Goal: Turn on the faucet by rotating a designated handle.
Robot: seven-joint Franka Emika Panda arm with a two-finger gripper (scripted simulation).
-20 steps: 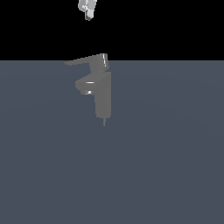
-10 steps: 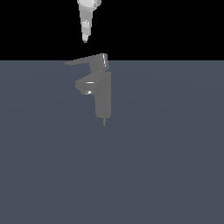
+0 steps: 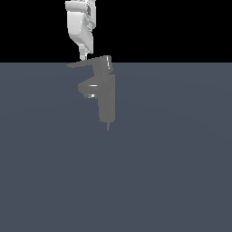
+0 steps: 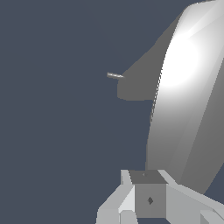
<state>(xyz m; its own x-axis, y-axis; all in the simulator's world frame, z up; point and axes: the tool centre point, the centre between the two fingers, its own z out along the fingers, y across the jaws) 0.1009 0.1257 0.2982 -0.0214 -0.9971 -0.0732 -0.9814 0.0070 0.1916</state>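
Observation:
The faucet (image 3: 107,99) is a gray upright column on the floor, with a short spout (image 3: 88,87) pointing to the exterior view's left. The handle (image 3: 86,63) is a thin tapered blade running left from the boxy cap on top. My gripper (image 3: 83,56) hangs from the white arm and its fingertips sit just above the blade, close to its thin end. The fingers look pressed together with nothing between them. In the wrist view the handle (image 4: 183,109) fills the right side of the frame as a big bright blade, right beside my fingers (image 4: 148,199).
The flat blue-gray floor (image 3: 172,172) spreads all around the faucet. A thin pin (image 3: 108,126) sticks out at the column's foot and also shows in the wrist view (image 4: 114,75). Behind is black background.
My gripper has come down from the top of the exterior view to just above the handle blade. The faucet and handle have not moved.

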